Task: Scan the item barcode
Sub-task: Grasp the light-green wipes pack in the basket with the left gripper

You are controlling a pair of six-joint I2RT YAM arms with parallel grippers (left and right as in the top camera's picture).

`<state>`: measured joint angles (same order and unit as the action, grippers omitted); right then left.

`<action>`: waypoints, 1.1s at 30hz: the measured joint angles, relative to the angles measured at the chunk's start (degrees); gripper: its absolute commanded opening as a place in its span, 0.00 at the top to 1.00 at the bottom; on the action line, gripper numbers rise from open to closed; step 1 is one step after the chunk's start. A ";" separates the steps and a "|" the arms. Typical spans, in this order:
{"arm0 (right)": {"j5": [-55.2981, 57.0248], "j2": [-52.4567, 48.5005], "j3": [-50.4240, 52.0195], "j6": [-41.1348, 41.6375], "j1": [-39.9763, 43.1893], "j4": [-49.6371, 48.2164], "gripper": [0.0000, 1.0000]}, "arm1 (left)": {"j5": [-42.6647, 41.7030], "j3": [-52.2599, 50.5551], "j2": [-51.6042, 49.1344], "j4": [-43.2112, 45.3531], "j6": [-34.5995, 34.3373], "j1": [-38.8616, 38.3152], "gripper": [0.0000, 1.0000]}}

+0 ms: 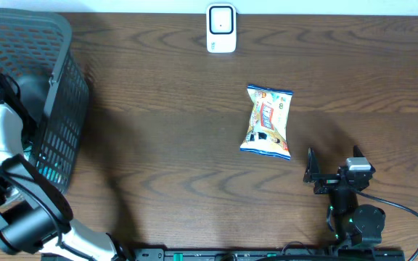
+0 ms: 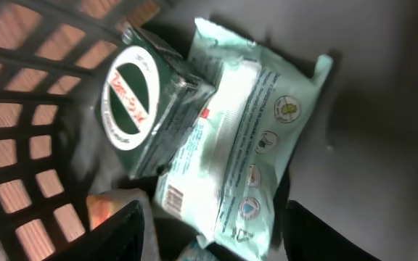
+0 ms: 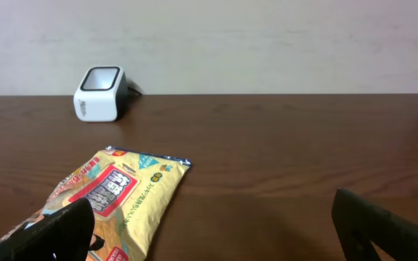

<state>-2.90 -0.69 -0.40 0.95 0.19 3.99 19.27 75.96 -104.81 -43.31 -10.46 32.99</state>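
In the left wrist view my left gripper (image 2: 216, 243) hangs inside the dark mesh basket (image 2: 20, 109). It is open, with its fingers either side of the lower end of a pale green wipes pack (image 2: 245, 138). Small gaps show on both sides. The pack's barcode (image 2: 169, 196) faces up near its lower left corner. A green box with an oval label (image 2: 133, 98) lies against the pack. The white scanner (image 1: 221, 27) stands at the table's far edge. A yellow snack bag (image 1: 268, 121) lies mid-table. My right gripper (image 1: 324, 174) stands open just right of the bag, holding nothing.
The basket (image 1: 64, 123) fills the left end of the table, with my left arm (image 1: 2, 138) reaching down into it. An orange packet (image 2: 104, 206) shows beside the left finger. From the right wrist, the scanner (image 3: 100, 94) stands beyond the snack bag (image 3: 115, 199).
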 measured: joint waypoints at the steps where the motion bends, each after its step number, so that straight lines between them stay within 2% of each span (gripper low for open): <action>1: 0.00 0.00 0.00 0.00 0.00 0.00 0.01 | 0.13 -0.22 -0.70 0.24 0.02 0.00 0.40; 13: 0.00 0.00 0.00 0.00 0.00 0.00 0.01 | 1.36 -0.83 -6.34 3.19 0.26 0.00 0.41; 14: 0.00 0.00 0.00 0.00 0.00 0.00 0.01 | 1.73 -0.83 -6.45 3.34 0.26 0.00 0.46; 17: 0.00 0.00 0.00 0.00 0.00 0.00 0.01 | 2.80 -0.83 -6.86 3.52 0.13 0.00 0.80; 19: 0.00 0.00 0.00 0.02 0.00 0.00 0.01 | 3.80 -0.83 -7.19 3.52 0.35 0.15 0.91; 28: 0.00 0.00 0.00 0.00 0.00 0.00 0.01 | 3.98 -0.83 -6.56 3.02 0.61 0.00 0.93; 33: 0.00 0.00 0.00 0.00 0.00 -0.02 0.01 | -2.27 -0.83 -1.62 2.56 -1.51 0.04 0.92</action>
<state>-2.90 -0.69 -0.40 0.95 0.19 3.97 16.99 75.13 -106.43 -40.75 -11.97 33.04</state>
